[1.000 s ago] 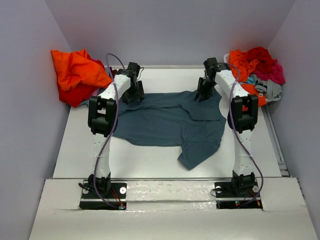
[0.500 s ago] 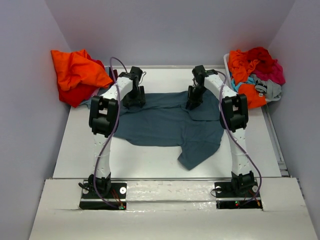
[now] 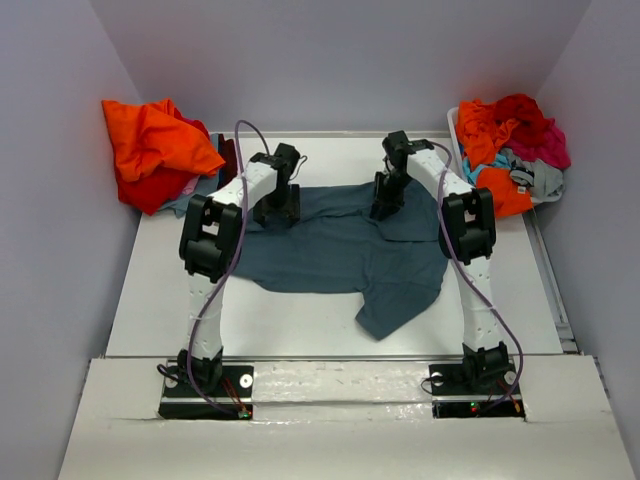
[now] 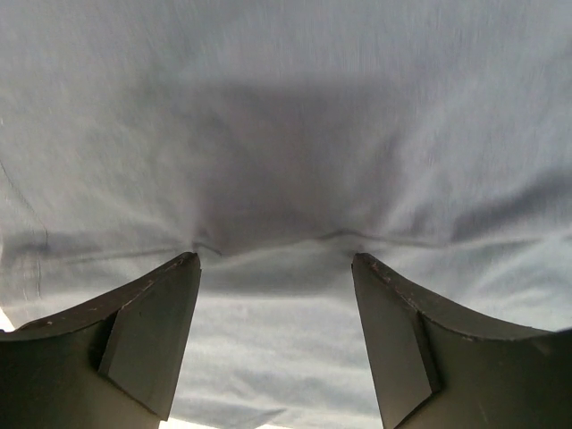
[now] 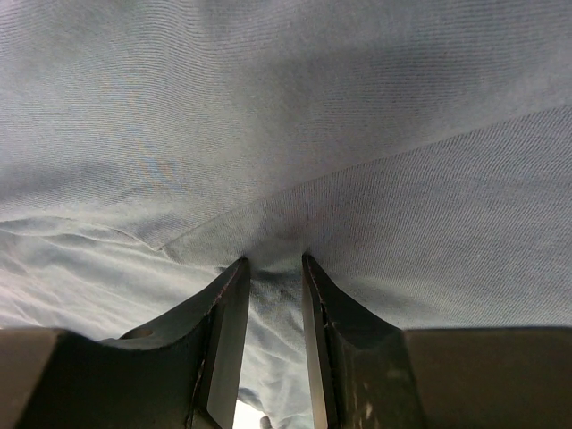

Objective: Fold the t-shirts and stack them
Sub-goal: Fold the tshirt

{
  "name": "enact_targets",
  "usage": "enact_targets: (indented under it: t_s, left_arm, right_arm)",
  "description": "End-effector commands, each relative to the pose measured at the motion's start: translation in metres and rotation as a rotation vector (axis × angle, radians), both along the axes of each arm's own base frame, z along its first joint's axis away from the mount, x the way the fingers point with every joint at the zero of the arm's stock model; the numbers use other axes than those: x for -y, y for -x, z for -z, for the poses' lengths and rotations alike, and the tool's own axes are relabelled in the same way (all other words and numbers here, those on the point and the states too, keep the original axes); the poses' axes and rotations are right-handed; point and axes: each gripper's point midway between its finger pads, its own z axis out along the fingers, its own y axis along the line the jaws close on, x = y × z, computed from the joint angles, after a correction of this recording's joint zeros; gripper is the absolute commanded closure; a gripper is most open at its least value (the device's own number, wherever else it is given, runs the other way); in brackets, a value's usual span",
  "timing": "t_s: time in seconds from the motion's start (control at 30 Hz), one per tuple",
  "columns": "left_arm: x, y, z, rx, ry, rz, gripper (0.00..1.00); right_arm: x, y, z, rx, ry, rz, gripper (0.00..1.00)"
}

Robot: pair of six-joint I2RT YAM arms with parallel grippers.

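The slate-blue t-shirt [image 3: 340, 250] lay spread across the middle of the table [image 3: 300, 330]. The right gripper [image 3: 386, 206] stood narrowly open over its cloth. The left gripper [image 3: 283, 208] hung wide open over it, holding nothing. I judge it should take the edge level with the right.

White table [image 3: 300, 320], slate-blue t-shirt [image 3: 330, 245] spread across ctr, one corner trailing toward near-R, orange t-shirt [image 3: 150, 135] heaped over red t-shirt [image 3: 145, 190] at far-L corner, mixed-colour shirt pile [image 3: 510, 140] at far-R edge.

T-shirt [image 3: 330, 250] spread on the table [image 3: 150, 300].
Behind it, a left heap [image 3: 150, 150] and a right heap [image 3: 510, 140] lie at the far corners.
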Motion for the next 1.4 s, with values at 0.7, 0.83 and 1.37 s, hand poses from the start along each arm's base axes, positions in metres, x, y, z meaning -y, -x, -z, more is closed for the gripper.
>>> enact_targets:
  t_s: [0.7, 0.83, 1.37]
  left_arm:
    - [-0.024, -0.011, -0.024, 0.062, 0.028, -0.109, 0.19]
    - [-0.026, -0.014, -0.033, 0.088, 0.024, -0.114, 0.19]
    - [-0.037, -0.010, -0.015, 0.049, 0.055, -0.160, 0.19]
  right_arm:
    - [0.014, 0.031, -0.001, -0.005, 0.057, -0.008, 0.64]
    - [0.013, 0.023, -0.016, 0.033, 0.052, 0.008, 0.64]
    - [0.020, 0.017, -0.021, 0.058, 0.095, 0.015, 0.64]
